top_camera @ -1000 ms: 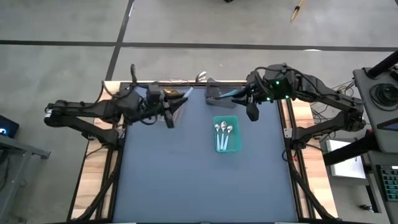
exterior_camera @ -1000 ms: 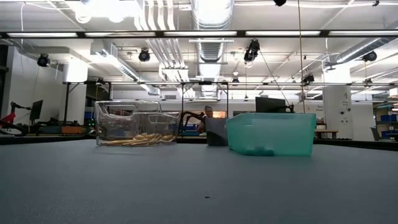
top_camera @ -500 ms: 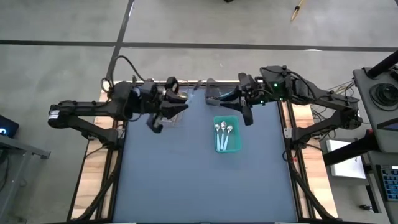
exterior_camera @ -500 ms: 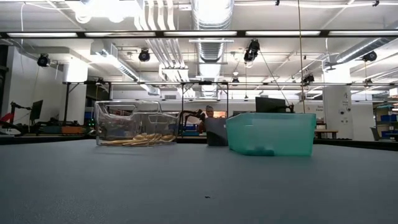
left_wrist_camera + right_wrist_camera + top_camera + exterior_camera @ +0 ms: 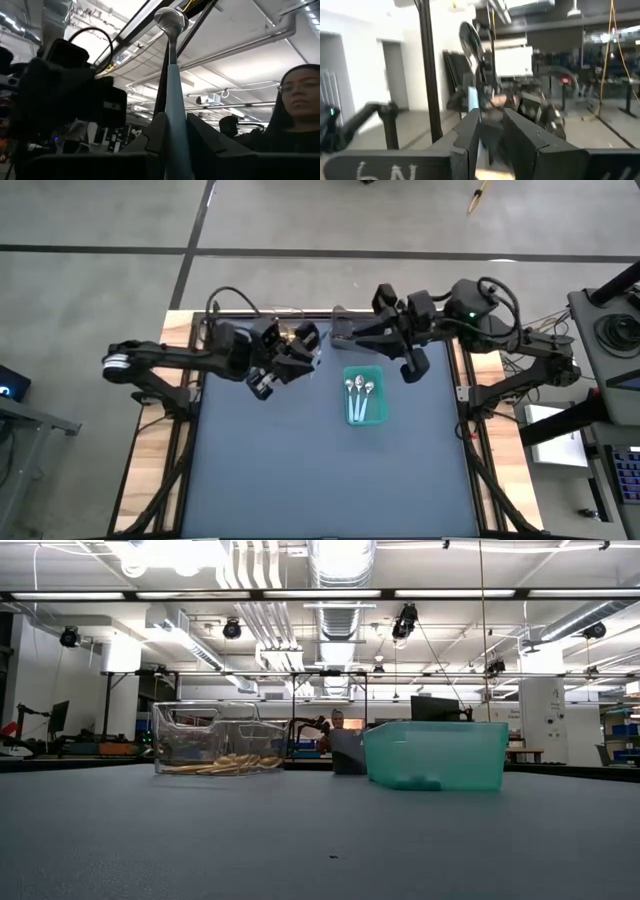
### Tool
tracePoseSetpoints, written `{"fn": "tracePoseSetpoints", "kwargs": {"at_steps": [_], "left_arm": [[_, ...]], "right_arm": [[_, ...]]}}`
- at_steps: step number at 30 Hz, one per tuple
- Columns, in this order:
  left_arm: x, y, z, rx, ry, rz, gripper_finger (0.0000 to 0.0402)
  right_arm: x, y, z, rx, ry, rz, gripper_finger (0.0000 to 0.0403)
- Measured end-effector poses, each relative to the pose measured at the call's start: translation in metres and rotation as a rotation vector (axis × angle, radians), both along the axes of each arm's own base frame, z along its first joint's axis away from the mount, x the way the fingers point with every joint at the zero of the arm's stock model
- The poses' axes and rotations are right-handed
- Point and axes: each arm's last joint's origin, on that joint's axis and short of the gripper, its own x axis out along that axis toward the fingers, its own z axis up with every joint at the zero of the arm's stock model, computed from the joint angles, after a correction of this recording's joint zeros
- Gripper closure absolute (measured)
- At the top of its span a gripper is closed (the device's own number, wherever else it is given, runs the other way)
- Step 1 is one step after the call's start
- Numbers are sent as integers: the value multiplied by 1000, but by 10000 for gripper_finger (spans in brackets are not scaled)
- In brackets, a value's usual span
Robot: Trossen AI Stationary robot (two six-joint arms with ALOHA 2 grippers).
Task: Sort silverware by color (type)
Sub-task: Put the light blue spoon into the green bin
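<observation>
Left pincer [image 5: 172, 132] clamps a light-blue-handled spoon [image 5: 171, 75], shiny round bowl up. Right pincer [image 5: 492, 130] grips a spoon [image 5: 470, 47], light-blue handle partly hidden, blurry. Teal bin [image 5: 365, 396] w/ three spoons.

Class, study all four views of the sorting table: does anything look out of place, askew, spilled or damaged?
Nothing looks spilled or damaged. The gold spoons lie inside the clear bin, three spoons in the teal bin. The left gripper holds a light-blue-handled spoon; the right gripper holds another.

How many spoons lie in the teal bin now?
3 spoons lie side by side in the teal bin, bowls toward the table's far edge. None looks hidden.
</observation>
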Motion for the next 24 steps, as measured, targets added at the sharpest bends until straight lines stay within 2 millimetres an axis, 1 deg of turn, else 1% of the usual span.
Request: {"fn": "tracePoseSetpoints", "kwargs": {"at_steps": [4,8,13,15,20,22,24], "left_arm": [[11,9,-11,-13,15,41,365],[20,20,-21,-9,48,86,365],[23,28,-25,7,49,123,365],[23,31,-25,15,44,148,365],[22,36,-24,18,35,268,365],[23,37,-26,16,49,306,365],[25,38,-27,11,69,346,365]], "right_arm": [[0,0,4,36,-44,-22,326],[1,-1,3,49,-27,-52,321],[2,-2,0,60,9,-78,295],[2,-3,-2,72,26,-122,281],[4,-5,-8,83,90,-201,250],[6,-5,-11,76,107,-208,242],[7,-6,-13,88,121,-251,237]]}}
